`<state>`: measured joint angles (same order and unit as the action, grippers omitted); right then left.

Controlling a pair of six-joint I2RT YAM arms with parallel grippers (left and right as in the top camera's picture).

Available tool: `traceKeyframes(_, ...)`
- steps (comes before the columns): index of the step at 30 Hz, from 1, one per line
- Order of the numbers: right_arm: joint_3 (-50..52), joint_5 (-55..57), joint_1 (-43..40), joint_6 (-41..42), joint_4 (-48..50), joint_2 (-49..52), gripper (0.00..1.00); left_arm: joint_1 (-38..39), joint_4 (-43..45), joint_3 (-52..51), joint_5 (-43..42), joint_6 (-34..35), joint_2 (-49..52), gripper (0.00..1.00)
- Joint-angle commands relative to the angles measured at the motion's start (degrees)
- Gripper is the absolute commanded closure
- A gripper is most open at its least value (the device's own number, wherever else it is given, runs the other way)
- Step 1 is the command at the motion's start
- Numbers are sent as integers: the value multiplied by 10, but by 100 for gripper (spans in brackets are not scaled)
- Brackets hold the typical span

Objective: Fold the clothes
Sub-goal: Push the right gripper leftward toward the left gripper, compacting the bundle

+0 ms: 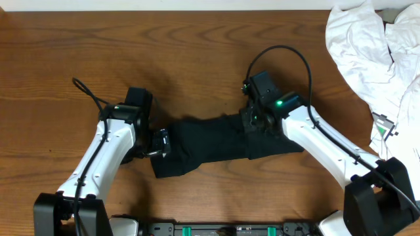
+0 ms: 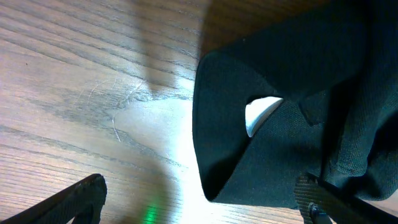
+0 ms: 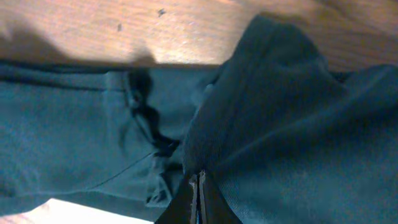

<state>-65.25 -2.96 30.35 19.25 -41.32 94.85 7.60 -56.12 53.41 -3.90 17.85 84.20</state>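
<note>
A black garment (image 1: pixel 216 144) lies partly folded on the wooden table, between the two arms. My left gripper (image 1: pixel 161 142) is open at the garment's left edge; in the left wrist view (image 2: pixel 199 199) its fingers are spread over the wood, with a folded corner of the black garment (image 2: pixel 273 143) and its white label (image 2: pixel 260 114) ahead. My right gripper (image 1: pixel 254 121) is shut on a raised fold of the garment near its upper right part; the right wrist view (image 3: pixel 198 186) shows the fingers pressed together with dark cloth (image 3: pixel 267 124) beneath and beyond them.
A pile of white clothes (image 1: pixel 380 59) lies at the far right of the table (image 1: pixel 131 39). Black cables loop from both arms.
</note>
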Motion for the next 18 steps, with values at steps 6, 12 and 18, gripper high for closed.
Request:
traceKeyframes(6, -4, -14, 34, -33, -25, 13, 87, -2, -2, 12, 2, 3, -8, 2)
traceKeyframes(12, -4, 35, 30, -49, -30, 20, 75, -2, -10, 12, 2, 2, -8, 2)
traceKeyframes(18, -4, 92, 7, -31, -31, 18, 78, -2, -14, 12, 2, 3, -8, 2)
